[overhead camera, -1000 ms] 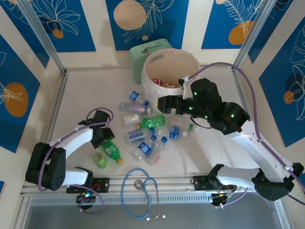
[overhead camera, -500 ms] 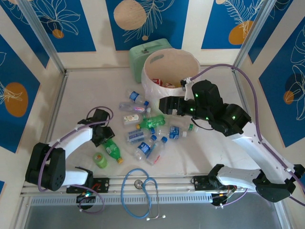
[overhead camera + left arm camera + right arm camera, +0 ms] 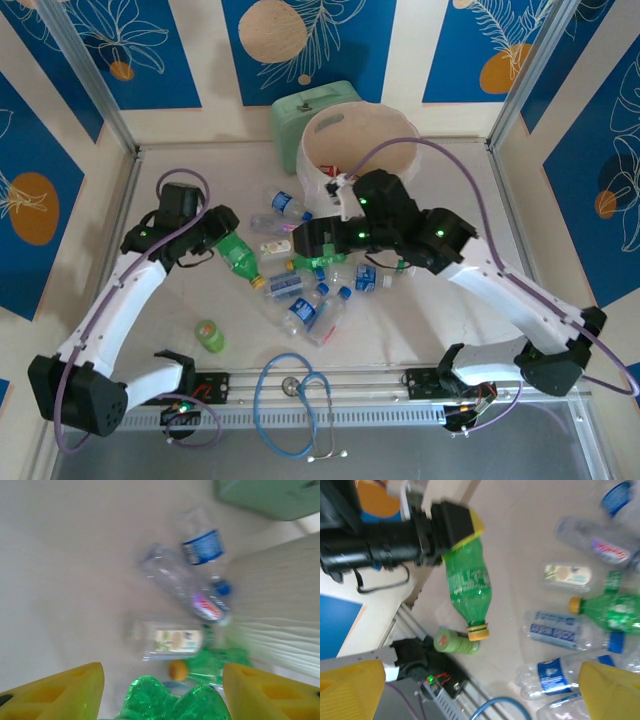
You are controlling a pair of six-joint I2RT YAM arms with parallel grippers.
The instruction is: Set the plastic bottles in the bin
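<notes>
Left gripper (image 3: 212, 238) clamped on green bottle (image 3: 240, 258); right gripper (image 3: 310, 240) spread apart above loose bottles (image 3: 305, 292).

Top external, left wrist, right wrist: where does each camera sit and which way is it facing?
Top external: above, behind the bases, looking down at table, bin and both arms.
Left wrist: on the left tool, facing bottles beside the bin; yellow fingers clamp a green bottle.
Right wrist: on the open right tool, facing down at bottles and the left arm.
Shared: all three show that green bottle.
</notes>
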